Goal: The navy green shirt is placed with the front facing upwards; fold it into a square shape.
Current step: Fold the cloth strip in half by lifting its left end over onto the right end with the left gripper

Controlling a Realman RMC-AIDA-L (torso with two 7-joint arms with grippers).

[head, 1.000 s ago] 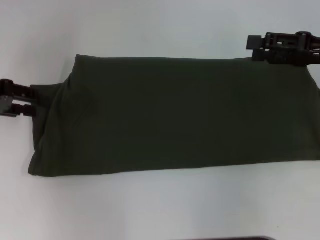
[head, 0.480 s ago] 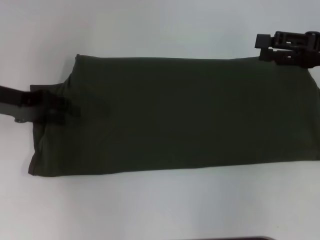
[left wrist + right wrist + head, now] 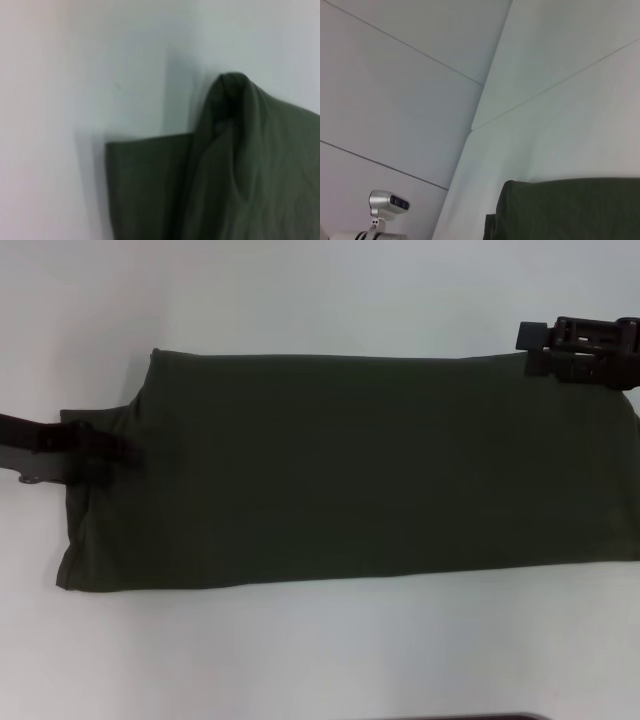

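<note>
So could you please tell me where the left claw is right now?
In the head view, the left claw is on the robot's left, reaching over the left end of the navy green shirt.

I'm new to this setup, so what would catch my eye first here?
The navy green shirt, already folded into a long band, stretches across the white table. The left gripper reaches onto its left end, while the right gripper sits at its far right corner.
</note>
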